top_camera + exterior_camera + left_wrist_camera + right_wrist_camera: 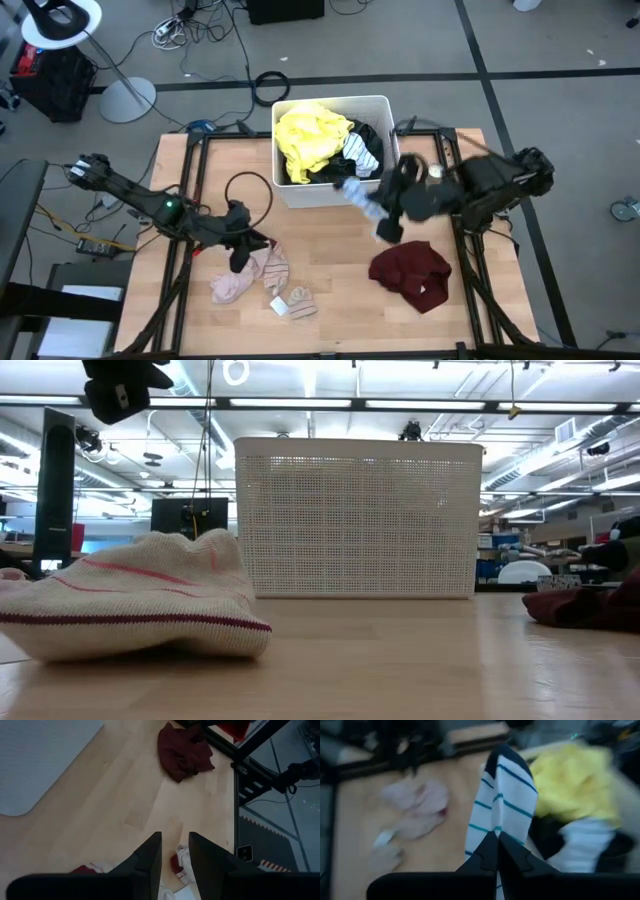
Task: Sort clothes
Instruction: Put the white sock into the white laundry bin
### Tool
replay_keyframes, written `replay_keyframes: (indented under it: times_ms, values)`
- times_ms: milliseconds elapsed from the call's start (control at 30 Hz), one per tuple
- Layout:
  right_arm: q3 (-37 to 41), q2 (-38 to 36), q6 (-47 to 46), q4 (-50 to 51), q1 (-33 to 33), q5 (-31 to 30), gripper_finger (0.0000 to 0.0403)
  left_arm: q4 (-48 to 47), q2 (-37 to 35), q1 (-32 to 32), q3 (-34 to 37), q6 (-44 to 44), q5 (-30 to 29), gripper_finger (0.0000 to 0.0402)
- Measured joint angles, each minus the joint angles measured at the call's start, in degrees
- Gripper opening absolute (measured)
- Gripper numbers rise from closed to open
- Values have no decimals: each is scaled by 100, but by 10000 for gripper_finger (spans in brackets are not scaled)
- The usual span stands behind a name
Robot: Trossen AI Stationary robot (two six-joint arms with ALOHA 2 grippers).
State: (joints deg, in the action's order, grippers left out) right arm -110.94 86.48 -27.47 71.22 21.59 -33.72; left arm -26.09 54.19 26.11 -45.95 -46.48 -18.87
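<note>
sock (501, 800) in transit: my right gripper (497, 851) pinches the striped white one, hanging just beside the white bin (385, 110). next i judge it needs carrying into the bin. left gripper (175, 850) hovers with fingers slightly parted over the pink garment (245, 278). maroon garment (412, 274) lies underneath, possibly in the way.

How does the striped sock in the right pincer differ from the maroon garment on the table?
The striped sock is white with teal stripes; the maroon garment is plain dark red. The sock hangs lifted in the shut right pincer beside the white bin; the garment lies crumpled on the table, untouched. Both are soft fabric.
</note>
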Motion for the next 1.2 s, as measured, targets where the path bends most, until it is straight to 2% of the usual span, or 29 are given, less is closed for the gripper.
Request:
replay_keyframes:
  times_ms: [200,467,667,800,967,1200]
  values:
    - [-399,1,646,6,-827,-465,1,-368,-494,0,0,102,-250,101]
    - [-399,135,817,107,-2199,-424,1,-475,-991,0,0,462,-522,101]
    - [-311,308,806,255,-2887,-215,1,-842,-1200,0,0,579,-532,101]
    - [260,343,741,220,-3109,110,1,-1136,-1280,0,-1,582,-532,101]
    - [1359,345,155,77,-3317,628,1,-1312,-1304,0,-2,726,-527,101]
    - [2840,345,-429,-849,-3465,1886,9,-1332,-1322,0,0,1002,-523,101]
